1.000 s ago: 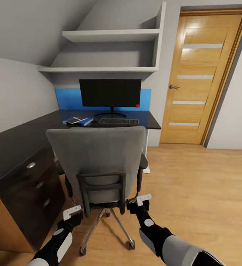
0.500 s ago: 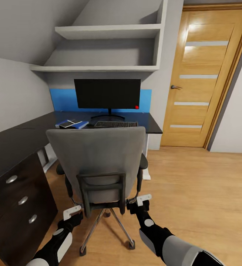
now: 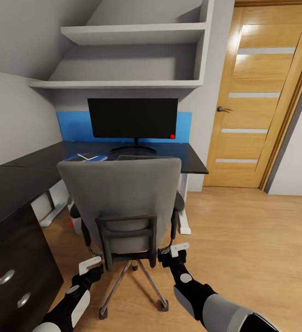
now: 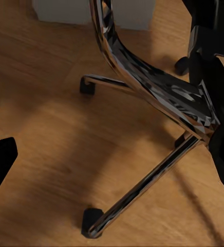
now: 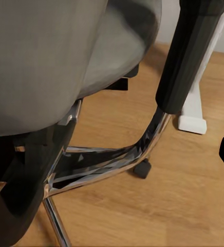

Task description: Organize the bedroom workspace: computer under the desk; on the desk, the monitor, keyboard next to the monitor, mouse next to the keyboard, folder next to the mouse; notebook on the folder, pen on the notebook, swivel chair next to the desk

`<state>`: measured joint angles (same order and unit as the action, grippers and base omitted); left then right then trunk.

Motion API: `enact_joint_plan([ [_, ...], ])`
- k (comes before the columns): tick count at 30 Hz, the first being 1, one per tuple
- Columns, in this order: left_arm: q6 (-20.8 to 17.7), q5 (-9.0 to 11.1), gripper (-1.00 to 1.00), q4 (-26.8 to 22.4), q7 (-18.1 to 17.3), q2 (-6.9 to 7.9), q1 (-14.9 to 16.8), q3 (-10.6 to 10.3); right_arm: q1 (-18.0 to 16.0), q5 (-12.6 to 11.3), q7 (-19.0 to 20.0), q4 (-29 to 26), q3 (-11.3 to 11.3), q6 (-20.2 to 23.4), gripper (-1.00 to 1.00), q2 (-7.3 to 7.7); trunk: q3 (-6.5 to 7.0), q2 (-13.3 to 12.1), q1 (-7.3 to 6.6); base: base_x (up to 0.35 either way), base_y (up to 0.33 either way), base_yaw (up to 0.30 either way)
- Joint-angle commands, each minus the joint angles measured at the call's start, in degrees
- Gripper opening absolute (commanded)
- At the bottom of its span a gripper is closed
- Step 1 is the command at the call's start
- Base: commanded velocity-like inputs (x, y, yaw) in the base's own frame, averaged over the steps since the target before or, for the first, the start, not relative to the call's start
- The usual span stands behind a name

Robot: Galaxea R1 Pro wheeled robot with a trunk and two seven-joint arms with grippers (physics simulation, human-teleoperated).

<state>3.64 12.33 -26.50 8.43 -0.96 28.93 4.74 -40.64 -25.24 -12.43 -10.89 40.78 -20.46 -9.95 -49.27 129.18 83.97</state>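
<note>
Nearest, the left end effector and right end effector flank the swivel chair back's lower frame; whether either grips, I cannot tell. Straight ahead beyond the chair lies the desk, monitor upright on it.

Desk: monitor, keyboard, folder.

Even, soft light fills the room, with no hard shadows in the head view. The door catches a pale sheen near its top, and the glossy black surface reflects faintly. Straight lines lean toward the head view's edges. In the left wrist view, the chrome base glints and throws blurred shadows on the wooden floor.
</note>
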Motion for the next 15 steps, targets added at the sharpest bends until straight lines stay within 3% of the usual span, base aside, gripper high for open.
enact_joint_plan([
  [1,0.23,0.71,1.00,-0.05,-0.49,-0.10,0.07,-0.26,-0.05,0.37,0.04,-0.07,1.50,0.07,1.00,-0.05,-0.04,0.02,0.02,0.327,0.000,0.000],
  [15,0.23,0.80,1.00,-0.05,-0.52,-0.06,0.07,-0.17,0.28,0.38,0.04,-0.10,1.50,0.07,1.00,-0.05,-0.04,0.02,0.02,0.318,0.000,0.000],
])
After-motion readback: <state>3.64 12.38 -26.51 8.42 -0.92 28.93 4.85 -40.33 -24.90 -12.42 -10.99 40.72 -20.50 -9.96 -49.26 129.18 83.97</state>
